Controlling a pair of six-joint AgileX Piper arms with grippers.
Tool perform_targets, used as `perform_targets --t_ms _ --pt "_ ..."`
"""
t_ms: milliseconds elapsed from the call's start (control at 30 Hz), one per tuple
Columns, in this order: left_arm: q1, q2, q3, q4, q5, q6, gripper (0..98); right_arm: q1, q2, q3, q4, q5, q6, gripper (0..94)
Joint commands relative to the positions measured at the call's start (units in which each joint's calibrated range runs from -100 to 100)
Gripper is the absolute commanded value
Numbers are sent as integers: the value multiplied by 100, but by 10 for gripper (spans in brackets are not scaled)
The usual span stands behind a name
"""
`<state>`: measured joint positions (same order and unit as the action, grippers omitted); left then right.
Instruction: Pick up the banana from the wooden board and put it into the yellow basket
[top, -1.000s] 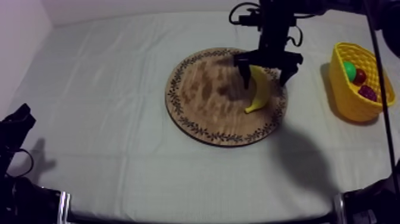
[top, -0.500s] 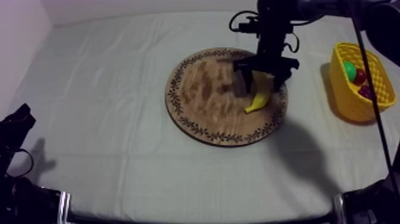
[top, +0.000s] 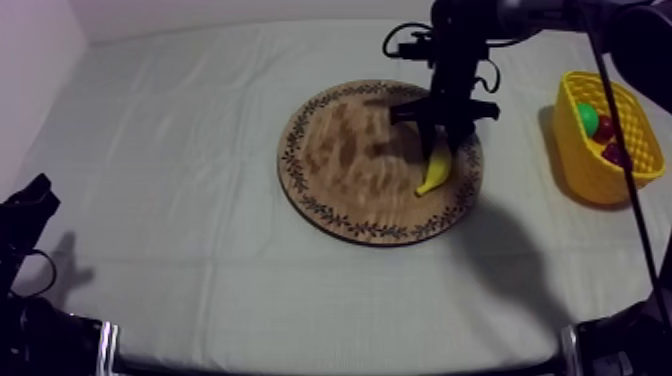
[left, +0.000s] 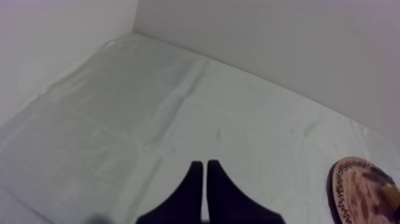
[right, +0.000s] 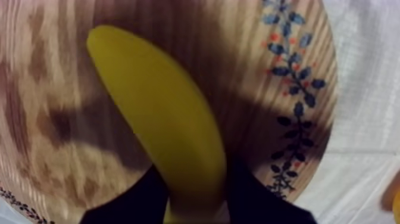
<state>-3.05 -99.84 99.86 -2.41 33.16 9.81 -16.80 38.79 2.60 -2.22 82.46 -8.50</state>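
The yellow banana (top: 435, 172) lies on the right part of the round wooden board (top: 340, 170), still resting on the wood. My right gripper (top: 443, 128) stands straight over the banana's far end. In the right wrist view its black fingers (right: 136, 201) press against both sides of the banana (right: 161, 119), which lies on the board (right: 59, 71). The yellow basket (top: 590, 170) stands at the table's right side. My left gripper (top: 25, 205) rests low at the left edge, its fingers (left: 205, 184) together as a narrow wedge over bare cloth.
Inside the basket lie a green fruit (top: 587, 118), a small red fruit (top: 605, 128) and a dark red piece (top: 615, 153). Open cloth stretches between the board's patterned rim and the basket. The board's edge (left: 363, 190) is visible far off in the left wrist view.
My right gripper's fingers have drawn in from wide apart to both sides of the banana. The banana has shifted slightly on the board. The left arm has stayed still.
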Motion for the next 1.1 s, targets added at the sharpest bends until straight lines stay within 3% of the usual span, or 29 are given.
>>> perform_targets --t_ms 0,300,733,1067 --pt "-2 2 3 -1 -1 -2 1 3 -34 17 -1 -2 -3 270" --pt "-2 2 3 -1 -1 -2 1 4 -470 4 61 121 45 252" --pt "-2 2 3 -1 -1 -2 1 142 -1615 -721 145 1188 231 242" --pt "-2 2 3 -1 -1 -2 1 263 -2374 -784 263 1404 378 224"
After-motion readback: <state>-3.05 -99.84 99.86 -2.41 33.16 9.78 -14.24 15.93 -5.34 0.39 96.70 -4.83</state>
